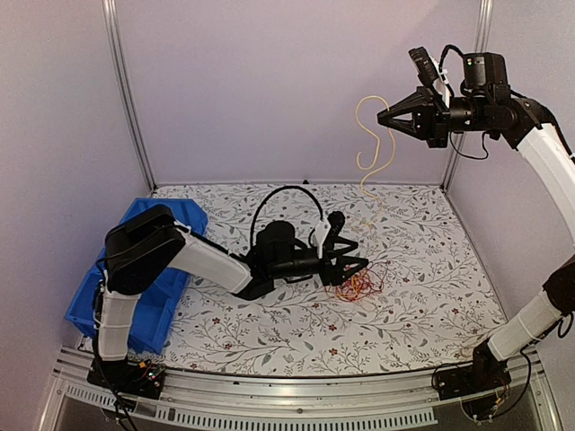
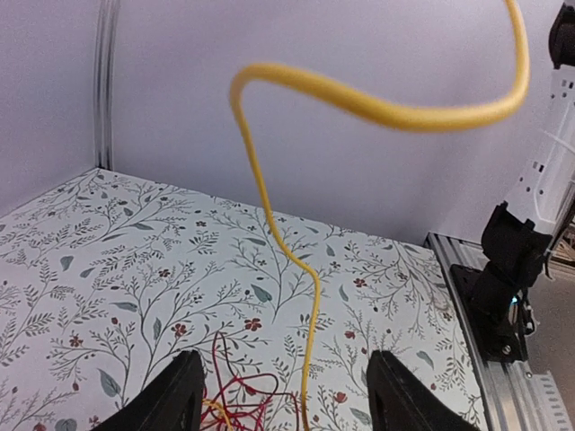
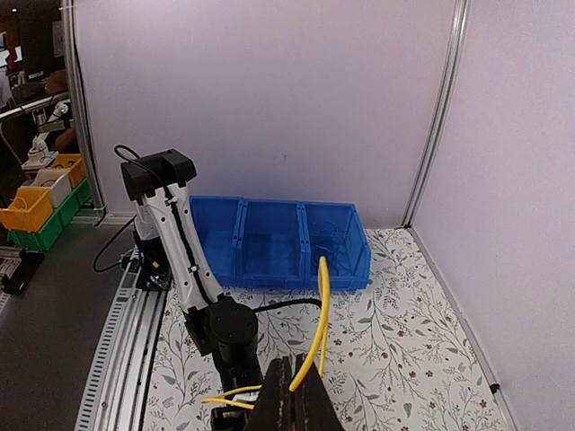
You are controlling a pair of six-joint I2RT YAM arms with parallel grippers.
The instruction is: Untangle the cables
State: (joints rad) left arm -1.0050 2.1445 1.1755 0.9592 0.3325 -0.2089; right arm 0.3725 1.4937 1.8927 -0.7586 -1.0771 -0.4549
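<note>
The cables form a small red and orange clump (image 1: 358,284) on the flowered table (image 1: 422,296). One yellow cable (image 1: 364,135) rises from the clump in a curl up to my right gripper (image 1: 381,118), which is held high and is shut on it. The right wrist view shows that yellow cable (image 3: 319,328) pinched between the closed fingers (image 3: 280,400). My left gripper (image 1: 358,260) sits low beside the clump and is open. In the left wrist view the yellow cable (image 2: 310,350) runs free between the spread fingers (image 2: 180,395), and red strands (image 2: 238,400) lie near the left one.
A blue three-compartment bin (image 1: 144,296) stands at the table's left edge; thin dark strands lie in one end compartment (image 3: 337,238). White walls close in the back and sides. The right arm's base (image 2: 508,269) is bolted to the rail at the near edge.
</note>
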